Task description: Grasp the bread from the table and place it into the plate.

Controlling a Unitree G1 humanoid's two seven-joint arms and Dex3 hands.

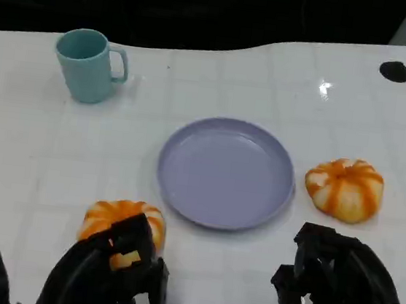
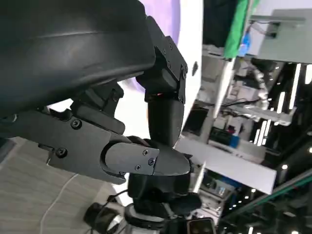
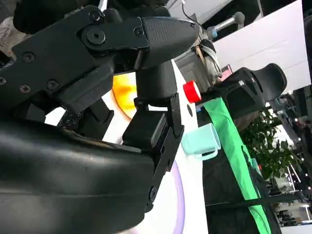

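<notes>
The round lavender plastic plate [image 1: 225, 173] lies bare, so by the look of it the placing has not begun and the grasp itself is at best just starting. Two rounded orange-and-white striped bread rolls rest on the white tiled desk [image 1: 27, 147]: one bread roll [image 1: 345, 188] sits just to the right of the plate, near its rim but apart from it, and the other bread roll [image 1: 123, 220] lies near the plate's lower left edge, partly covered by the left hand [image 1: 112, 270]. That hand's black fingers curl over the near side of this roll; they do not have any hold on it, but whether they touch it I cannot tell, and the left wrist view does not settle it. The right hand [image 1: 335, 281] hovers below and to the right of the plate, fingers bent inward with nothing visible in them, short of the roll on that side. Both rolls look glossy and domed, ribbed like small pumpkins, with pale patches between the orange bands. A teal ceramic mug [image 1: 88, 65] stands well beyond the plate's upper left. What remains, I judge, is closing on a roll, lifting it and setting it in the plate.
</notes>
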